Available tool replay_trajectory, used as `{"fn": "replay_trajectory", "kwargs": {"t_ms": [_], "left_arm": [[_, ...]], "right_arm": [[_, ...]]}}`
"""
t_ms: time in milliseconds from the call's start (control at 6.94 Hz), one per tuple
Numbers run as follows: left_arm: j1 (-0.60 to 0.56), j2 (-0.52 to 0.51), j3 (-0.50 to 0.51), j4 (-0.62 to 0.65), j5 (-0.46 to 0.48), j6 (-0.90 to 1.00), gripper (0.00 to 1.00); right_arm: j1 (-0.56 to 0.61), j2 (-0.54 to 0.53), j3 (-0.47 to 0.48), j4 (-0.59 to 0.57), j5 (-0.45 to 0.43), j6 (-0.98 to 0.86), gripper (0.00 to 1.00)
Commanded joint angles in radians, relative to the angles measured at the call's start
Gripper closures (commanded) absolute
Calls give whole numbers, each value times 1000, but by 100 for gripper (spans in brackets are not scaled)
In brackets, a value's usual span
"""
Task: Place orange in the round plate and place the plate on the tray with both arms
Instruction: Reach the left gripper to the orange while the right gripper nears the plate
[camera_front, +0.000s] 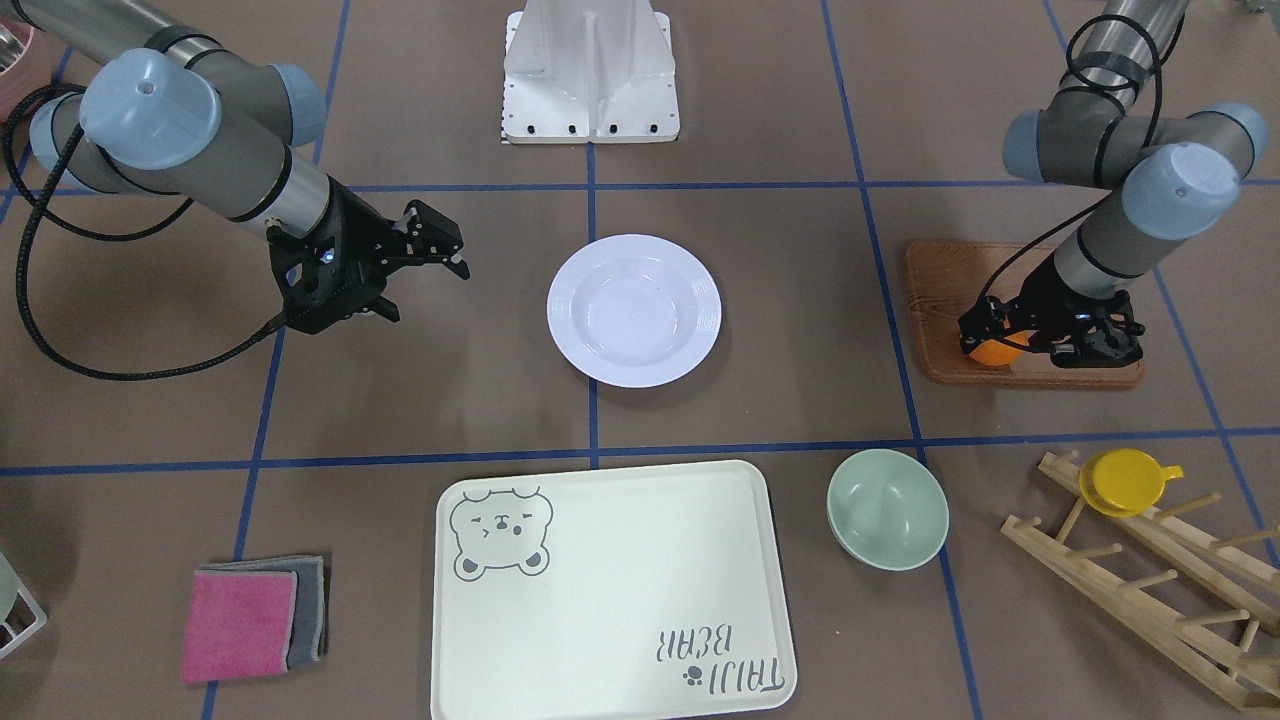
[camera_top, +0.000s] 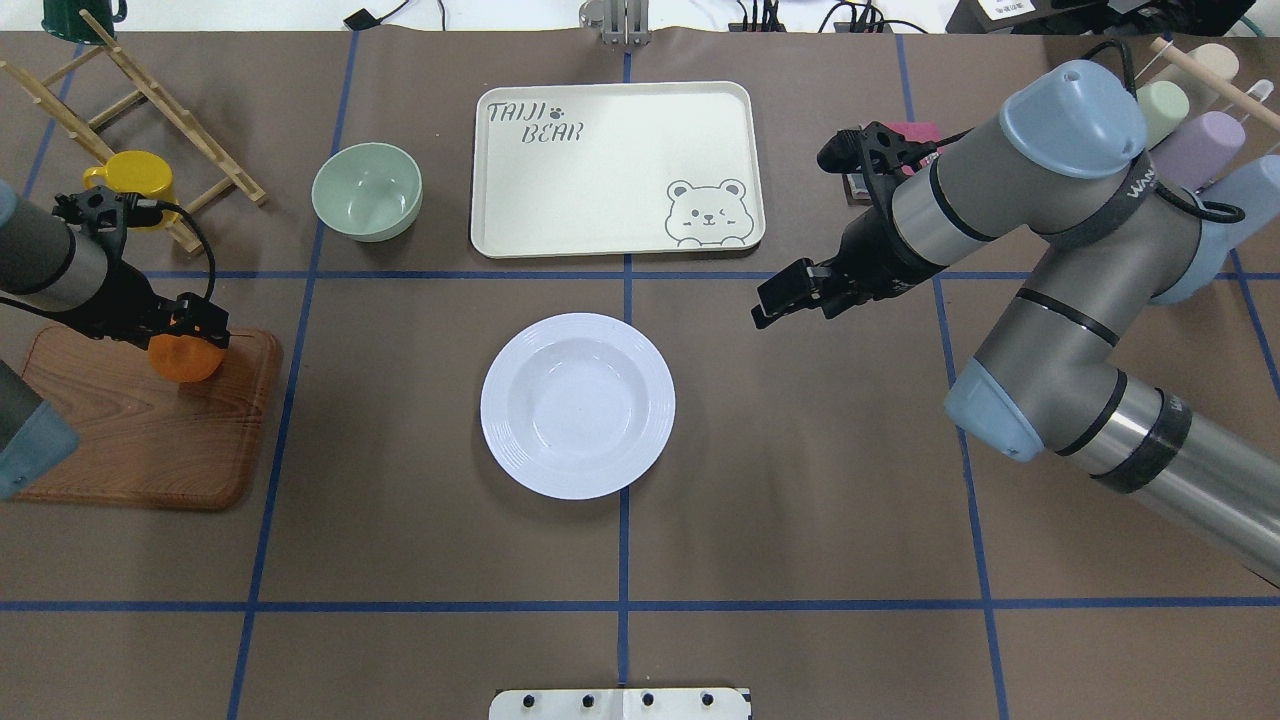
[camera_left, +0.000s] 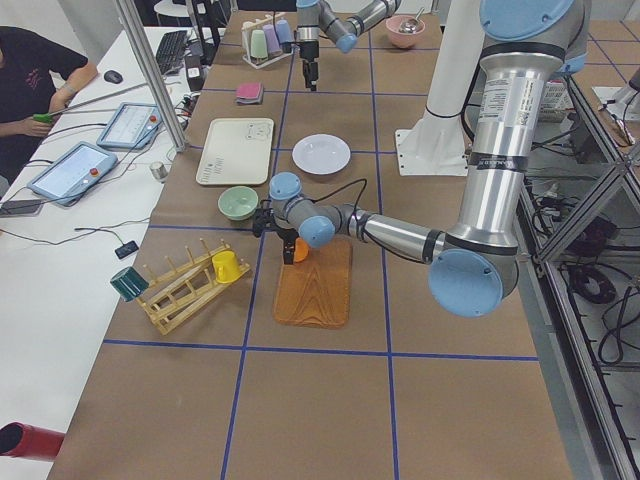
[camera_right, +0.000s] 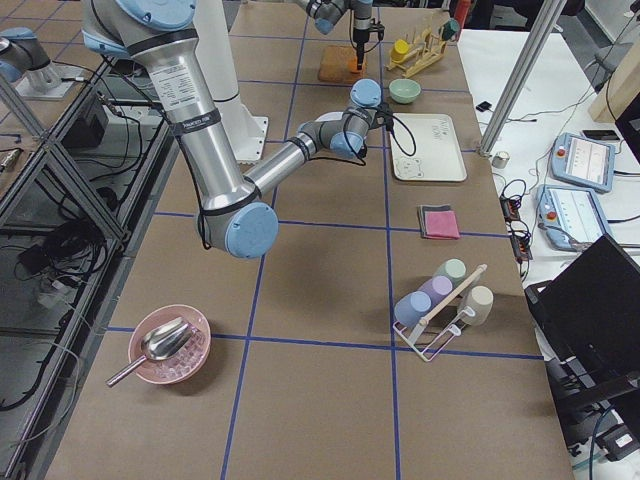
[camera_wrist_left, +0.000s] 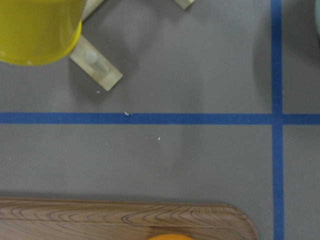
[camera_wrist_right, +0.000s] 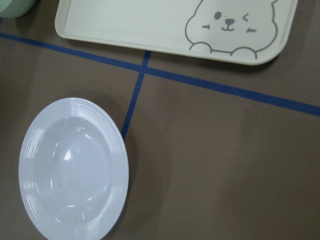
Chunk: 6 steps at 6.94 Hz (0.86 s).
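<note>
The orange (camera_front: 992, 352) sits on the far right corner of the brown wood-grain board (camera_top: 150, 440). My left gripper (camera_top: 188, 335) is down over it, with the fingers still wide open around the orange. In the left wrist view only the top of the orange (camera_wrist_left: 170, 236) shows. The white round plate (camera_top: 578, 405) lies empty at the table's middle. Just beyond it lies the cream tray (camera_top: 610, 150) with the bear drawing, nothing on it. My right gripper (camera_top: 768, 303) hangs open in the air to the right of the plate, with nothing in it.
A pale-green bowl (camera_top: 367, 190) stands left of the tray. A yellow cup (camera_top: 130, 180) rests on a wooden rack (camera_top: 150, 95) beyond the board. Pink and grey cloths (camera_front: 250, 620) lie right of the tray. A stand of pastel cups (camera_top: 1190, 130) is at the far right.
</note>
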Motion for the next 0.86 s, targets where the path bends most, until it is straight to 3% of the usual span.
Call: {"fn": "replay_trajectory", "kwargs": {"t_ms": [0, 288, 577, 721], "left_arm": [[35, 7, -2, -40, -4, -56, 12], [33, 10, -8, -39, -8, -51, 27], [31, -1, -65, 2, -57, -60, 29], [31, -31, -150, 153, -62, -69, 29]], "right_arm": [[0, 4, 5, 0, 0, 9, 0], [0, 5, 5, 0, 0, 9, 0], [-8, 5, 3, 0, -2, 10, 0], [-9, 8, 3, 0, -2, 19, 0]]}}
